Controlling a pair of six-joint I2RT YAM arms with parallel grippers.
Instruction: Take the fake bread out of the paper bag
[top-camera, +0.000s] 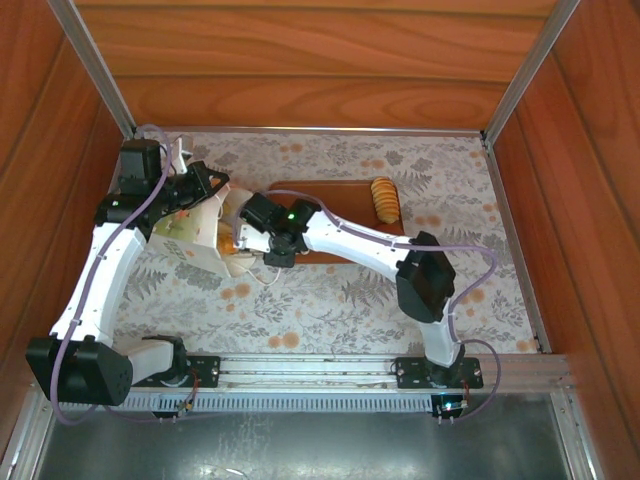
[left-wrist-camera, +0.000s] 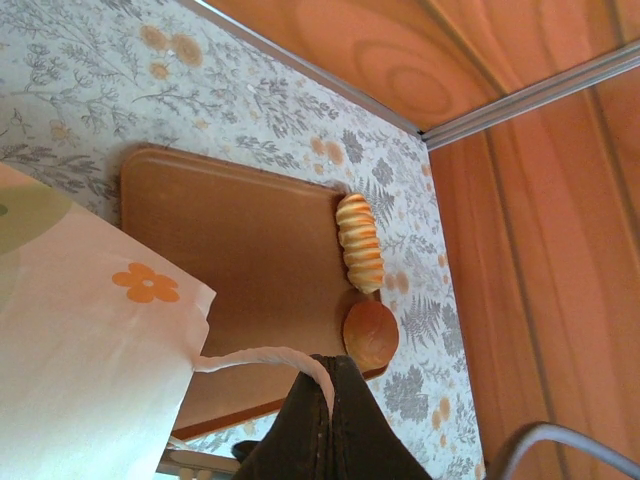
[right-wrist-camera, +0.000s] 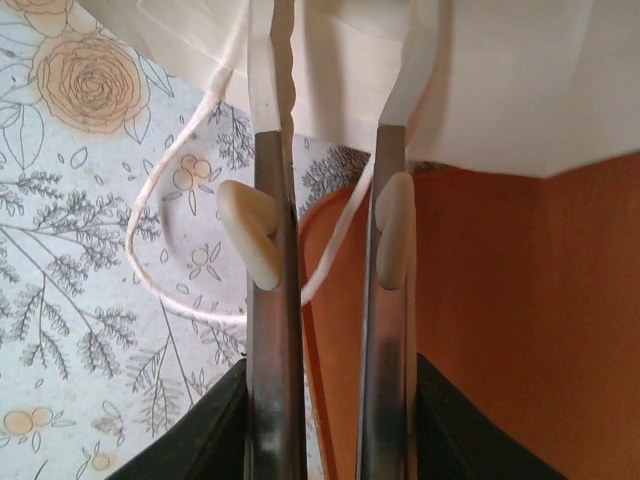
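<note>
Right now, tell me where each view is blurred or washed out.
Top external: evenly lit, sharp, walls splay outward. Left wrist: paper bag close and soft, ridged loaf crisp. Right wrist: bag washed out bright behind the right pincer.

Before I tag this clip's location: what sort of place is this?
Likely a boxed-in robot test bench, not a kitchen: wood-panel walls enclose a floral cloth, arm bases bolt to a metal rail, and toy bread lies on a board.

Matt white paper bag (left-wrist-camera: 90, 350), smooth brown board (left-wrist-camera: 240, 260), glossy ridged loaf (left-wrist-camera: 360, 243), wood-grain walls (top-camera: 300, 60)
</note>
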